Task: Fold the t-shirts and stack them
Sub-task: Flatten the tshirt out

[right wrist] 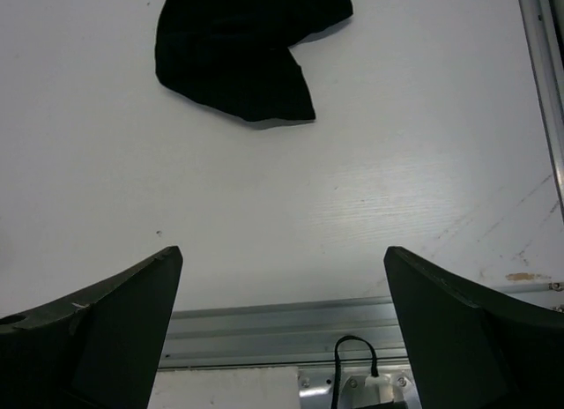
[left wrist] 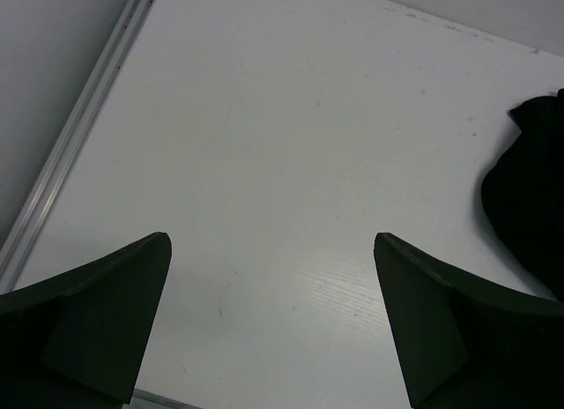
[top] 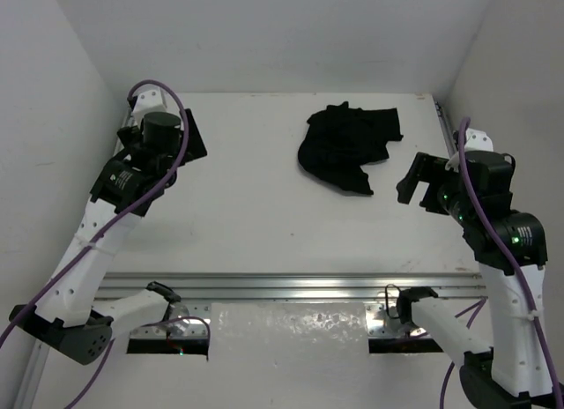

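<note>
A plain black t-shirt (top: pixel 348 146) lies crumpled in a heap on the white table, toward the back right. The right wrist view holds it at the top (right wrist: pixel 242 52); the left wrist view catches only its edge at the far right (left wrist: pixel 529 197). My left gripper (top: pixel 189 136) hangs open over the back left of the table, well to the left of the shirt, nothing between its fingers (left wrist: pixel 106 312). Open too, my right gripper (top: pixel 419 182) sits just right of the shirt and a little nearer, its fingers (right wrist: pixel 458 330) apart and holding nothing.
An aluminium rail (top: pixel 291 287) crosses the near edge of the table, with a small black cable (right wrist: pixel 352 356) below it. Metal strips run along the left (left wrist: pixel 79 127) and right (right wrist: pixel 542 74) table edges. White walls close in the sides and back.
</note>
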